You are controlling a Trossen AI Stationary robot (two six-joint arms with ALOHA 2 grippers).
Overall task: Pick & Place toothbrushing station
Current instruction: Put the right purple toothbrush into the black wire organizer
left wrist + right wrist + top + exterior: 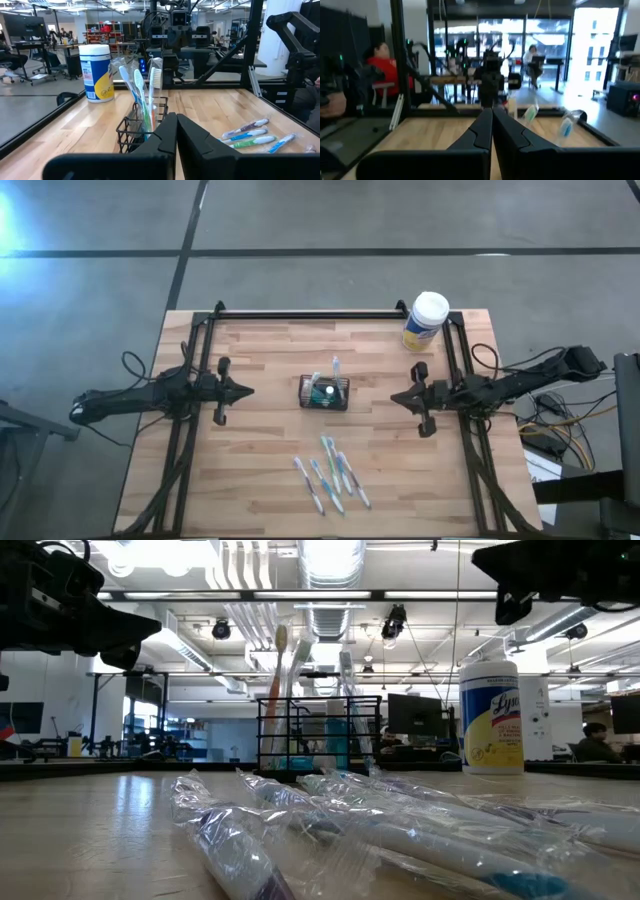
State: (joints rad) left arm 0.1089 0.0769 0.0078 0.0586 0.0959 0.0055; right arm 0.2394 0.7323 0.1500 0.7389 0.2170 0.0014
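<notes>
1. Left end effector (243,390) hovers over the left part of the worktop (260,480), clenched on nothing, its fingers (165,137) pressed together in the left wrist view and aimed at the holder.
2. Between the 2 arms, at the worktop's middle, stands the toothbrushing station (325,392), a small black wire-mesh holder with a few toothbrushes (145,92) upright in it. It is well apart from both end effectors.
3. Nearer the front edge, below the station in the high view, lie several wrapped toothbrushes (330,475), loose and overlapping.
4. At the far right corner stands a white-lidded canister (425,320), clear of the work.
5. Right end effector (397,397) hovers to the right of the station, also clenched and empty, pointing toward it.
6. Likely risks, judged from this layout:
   - With the fingers pressed together, either arm that advances would shove or tip the light mesh station instead of taking it.
   - The upright brushes make it top-heavy; a grip on 1 thin wall could tilt it and spill them.
   - The slippery wrappers may slide or snag under a low pass.
   - Both arms face the same spot, so closing in together could make them collide.
</notes>
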